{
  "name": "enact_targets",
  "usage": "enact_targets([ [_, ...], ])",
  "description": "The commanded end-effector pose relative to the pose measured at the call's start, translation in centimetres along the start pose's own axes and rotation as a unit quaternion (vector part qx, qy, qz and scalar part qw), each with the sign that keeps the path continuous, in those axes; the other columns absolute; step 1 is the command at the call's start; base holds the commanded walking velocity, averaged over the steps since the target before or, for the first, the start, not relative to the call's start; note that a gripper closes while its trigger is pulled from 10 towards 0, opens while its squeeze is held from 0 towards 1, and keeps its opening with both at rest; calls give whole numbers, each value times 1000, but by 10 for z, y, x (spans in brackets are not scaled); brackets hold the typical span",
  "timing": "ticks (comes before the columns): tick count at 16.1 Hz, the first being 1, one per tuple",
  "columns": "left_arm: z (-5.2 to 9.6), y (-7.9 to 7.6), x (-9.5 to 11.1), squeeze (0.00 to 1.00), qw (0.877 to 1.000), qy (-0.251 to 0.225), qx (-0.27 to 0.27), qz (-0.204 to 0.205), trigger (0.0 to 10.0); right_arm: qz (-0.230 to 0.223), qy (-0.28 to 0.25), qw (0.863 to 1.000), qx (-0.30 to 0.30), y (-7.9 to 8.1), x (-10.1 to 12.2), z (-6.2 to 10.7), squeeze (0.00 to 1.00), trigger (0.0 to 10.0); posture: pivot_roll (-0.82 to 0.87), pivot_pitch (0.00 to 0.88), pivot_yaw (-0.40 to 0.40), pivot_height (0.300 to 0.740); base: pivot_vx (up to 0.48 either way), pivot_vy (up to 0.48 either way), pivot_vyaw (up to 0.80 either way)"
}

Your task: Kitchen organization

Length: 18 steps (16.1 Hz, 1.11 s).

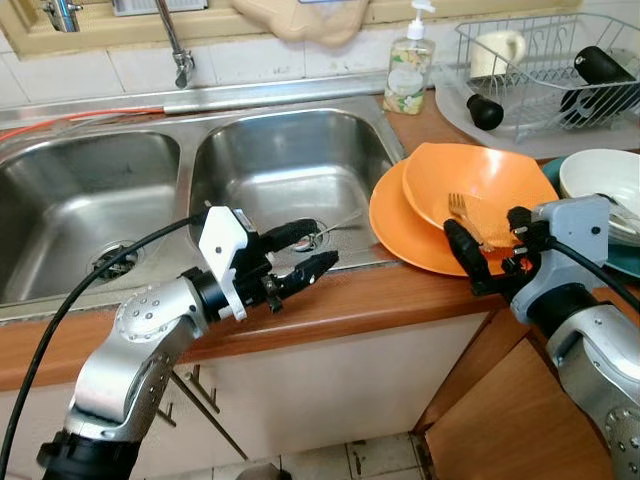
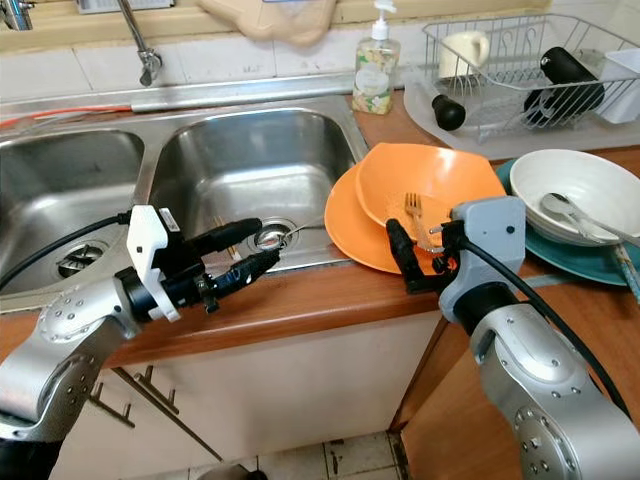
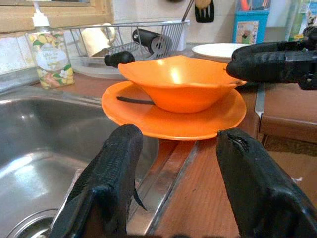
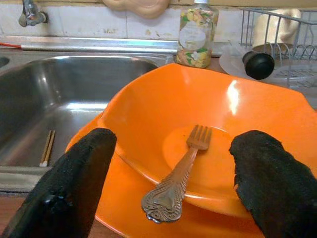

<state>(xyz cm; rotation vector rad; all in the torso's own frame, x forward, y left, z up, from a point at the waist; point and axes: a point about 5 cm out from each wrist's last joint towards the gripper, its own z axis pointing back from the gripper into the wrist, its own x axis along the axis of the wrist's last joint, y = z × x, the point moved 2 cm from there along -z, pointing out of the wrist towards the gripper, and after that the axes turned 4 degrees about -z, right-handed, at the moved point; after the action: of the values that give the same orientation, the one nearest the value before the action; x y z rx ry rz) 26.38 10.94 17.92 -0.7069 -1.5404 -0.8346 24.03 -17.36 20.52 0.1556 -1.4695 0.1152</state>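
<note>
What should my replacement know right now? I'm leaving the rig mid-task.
Left gripper: open, empty, over the counter edge by the right sink basin.
Right gripper: open, empty, fingers either side of the fork.
Fork lies in the orange bowl, which sits on the orange plate.
White bowl sits on a teal plate beside them.
Done: nothing grasped.
Left: grip the fork, sort the dishes.

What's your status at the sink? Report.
Right gripper open, straddling fork in orange bowl. Left gripper open over counter edge by sink. Bowl sits on orange plate. Nothing blocking.
</note>
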Motion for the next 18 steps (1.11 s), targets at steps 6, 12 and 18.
enact_targets([
  [6,-1,-17,5,0,1000,3,1,24,10000,-48,19,998,-46,-18,-19,6,0,0,-142,0,69,740,0,0,0],
  [12,-1,-17,6,0,1000,10,3,27,10000,-51,22,997,-46,-22,-24,4,0,0,-140,0,67,740,0,0,0],
  [18,-2,-16,7,0,1000,7,4,25,10000,-41,9,998,-37,-25,-18,0,0,0,-142,0,63,740,0,0,0],
])
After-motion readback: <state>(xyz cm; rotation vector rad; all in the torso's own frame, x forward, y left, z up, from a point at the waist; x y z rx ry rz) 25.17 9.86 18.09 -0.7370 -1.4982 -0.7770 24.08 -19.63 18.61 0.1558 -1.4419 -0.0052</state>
